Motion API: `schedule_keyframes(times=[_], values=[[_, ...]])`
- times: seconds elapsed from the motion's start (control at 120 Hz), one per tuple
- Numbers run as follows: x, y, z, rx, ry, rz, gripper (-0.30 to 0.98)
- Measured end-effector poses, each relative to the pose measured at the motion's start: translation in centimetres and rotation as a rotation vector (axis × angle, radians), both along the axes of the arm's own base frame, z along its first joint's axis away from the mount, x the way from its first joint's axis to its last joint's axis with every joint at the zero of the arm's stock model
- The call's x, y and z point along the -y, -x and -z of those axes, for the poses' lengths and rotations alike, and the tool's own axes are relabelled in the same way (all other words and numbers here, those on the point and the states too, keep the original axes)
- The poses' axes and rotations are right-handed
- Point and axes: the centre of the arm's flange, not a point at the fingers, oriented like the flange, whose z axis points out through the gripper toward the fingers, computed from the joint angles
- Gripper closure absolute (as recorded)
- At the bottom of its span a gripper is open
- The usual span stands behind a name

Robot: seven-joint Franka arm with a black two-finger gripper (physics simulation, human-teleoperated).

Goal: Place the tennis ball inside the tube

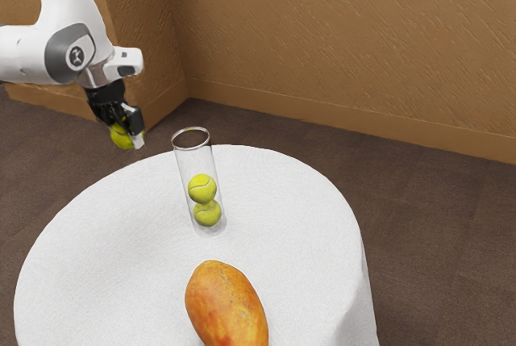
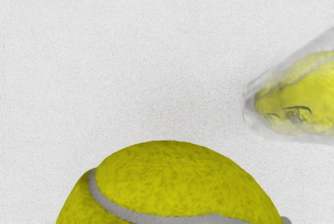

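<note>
Our gripper [image 1: 126,130] grips 1 tennis ball [image 1: 121,138], fingers ball-wide apart; we should centre it above the tube [image 1: 197,164], clear of the rim [image 1: 192,148], before releasing.

Orange-red fruit [image 1: 226,306] on white-clothed round table [image 1: 290,225]; tan textured wall [image 1: 339,39] behind; dark brown floor [image 1: 427,201].

Tennis ball [image 1: 121,136] aloft, tube [image 1: 197,164] upright
</note>
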Motion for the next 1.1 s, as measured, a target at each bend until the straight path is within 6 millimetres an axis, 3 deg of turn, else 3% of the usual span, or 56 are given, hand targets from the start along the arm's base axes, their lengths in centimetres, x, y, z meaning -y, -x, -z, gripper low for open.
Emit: schedule_keyframes(times=[0.092,0.15,0.358,0.45,0.55,0.742,0.833,0.933,1.1], values=[[-0.5,-1.4,-2.7,0.0,-0.001,-0.012,0.33],[0.2,-1.9,-3.6,-0.008,0.006,-0.002,0.33],[9.3,-2.5,-4.0,-0.052,0.031,0.148,0.33],[11.3,-2.3,-3.7,-0.069,0.035,0.184,0.33],[10.9,-2.1,-3.6,-0.079,0.038,0.176,0.33],[6.4,-1.9,-3.2,-0.091,0.044,0.098,0.33],[5.2,-1.9,-3.0,-0.093,0.046,0.077,0.33],[5.6,-2.0,-3.1,-0.089,0.046,0.084,0.33],[8.4,-2.6,-3.7,-0.075,0.047,0.13,0.33]])
